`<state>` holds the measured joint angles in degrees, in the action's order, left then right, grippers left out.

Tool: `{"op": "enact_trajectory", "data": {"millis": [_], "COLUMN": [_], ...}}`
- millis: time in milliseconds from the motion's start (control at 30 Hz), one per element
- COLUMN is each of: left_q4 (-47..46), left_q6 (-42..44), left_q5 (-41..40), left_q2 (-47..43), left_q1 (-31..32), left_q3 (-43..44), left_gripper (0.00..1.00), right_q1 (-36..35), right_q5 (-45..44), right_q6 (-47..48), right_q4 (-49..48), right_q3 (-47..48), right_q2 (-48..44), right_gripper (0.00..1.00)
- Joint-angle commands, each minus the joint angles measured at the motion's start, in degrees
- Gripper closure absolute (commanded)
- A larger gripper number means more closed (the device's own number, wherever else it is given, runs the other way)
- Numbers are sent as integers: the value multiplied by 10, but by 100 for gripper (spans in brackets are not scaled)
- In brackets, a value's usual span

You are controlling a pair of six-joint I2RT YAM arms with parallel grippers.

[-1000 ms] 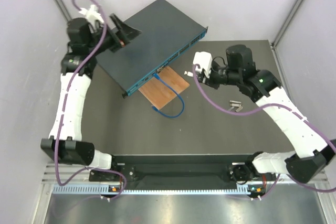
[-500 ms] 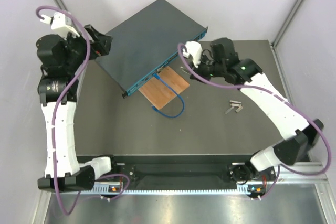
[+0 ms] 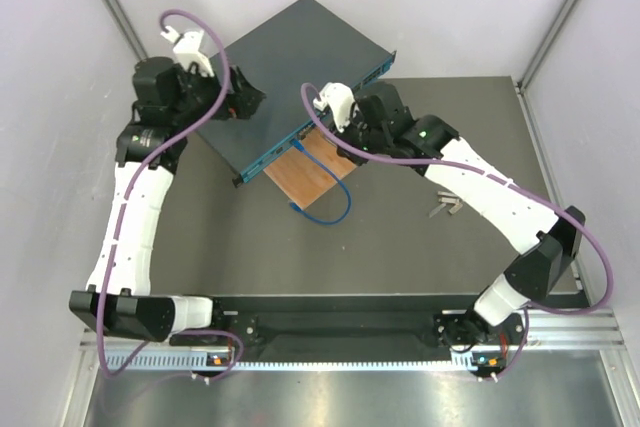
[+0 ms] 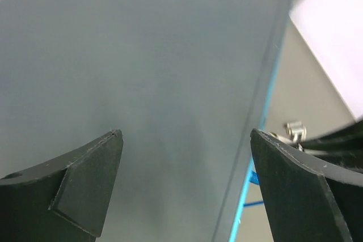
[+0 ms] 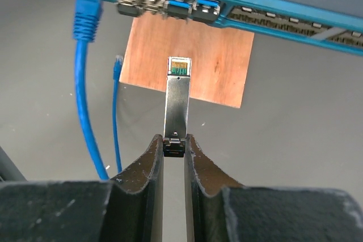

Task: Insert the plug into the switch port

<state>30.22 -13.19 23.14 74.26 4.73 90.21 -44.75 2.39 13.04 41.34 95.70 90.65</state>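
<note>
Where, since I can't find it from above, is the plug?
In the right wrist view the plug is pinched in the right gripper, over the wooden board, short of the ports on the switch.

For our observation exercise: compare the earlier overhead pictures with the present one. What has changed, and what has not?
The right arm, jaws shut on the plug, swept left toward the port face of the switch. The left arm, jaws open, swung out left, then back over the switch. The switch, wooden board and blue cable stayed put.

switch (image 4: 170, 83): blurred, cut off | plug (image 5: 177, 106) rear: hidden between fingers (image 5: 148, 174)
</note>
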Motion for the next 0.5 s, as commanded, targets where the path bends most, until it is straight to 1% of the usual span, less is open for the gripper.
{"op": "enact_trajectory", "data": {"millis": [0, 133, 200, 267, 400, 433, 467], "left_q4": [1, -3, -5, -16, -44, -55, -67], "left_q6": [49, 33, 20, -1, -71, -122, -160], "left_q5": [-22, -28, -27, -20, -2, 2, 18], "left_q2": [12, 20, 21, 14, -7, -18, -25], "left_q1": [40, 44, 45, 45, 37, 27, -14], "left_q3": [13, -2, -7, -23, -60, -75, -84], "left_gripper": [1, 8, 12, 14, 15, 14, 13], "right_q1": [-9, -9, -10, -11, -17, -18, -24], "right_q5": [-40, -67, -66, -63, -66, -70, -74], "right_q6": [-48, -86, -89, -90, -87, -84, -84], "right_q4": [-24, -26, -32, -33, -40, -40, -38], "right_q3": [33, 32, 30, 34, 41, 43, 48], "right_q2": [13, 15, 15, 16, 22, 24, 26], "right_gripper": [100, 100, 100, 100, 100, 100, 100]}}
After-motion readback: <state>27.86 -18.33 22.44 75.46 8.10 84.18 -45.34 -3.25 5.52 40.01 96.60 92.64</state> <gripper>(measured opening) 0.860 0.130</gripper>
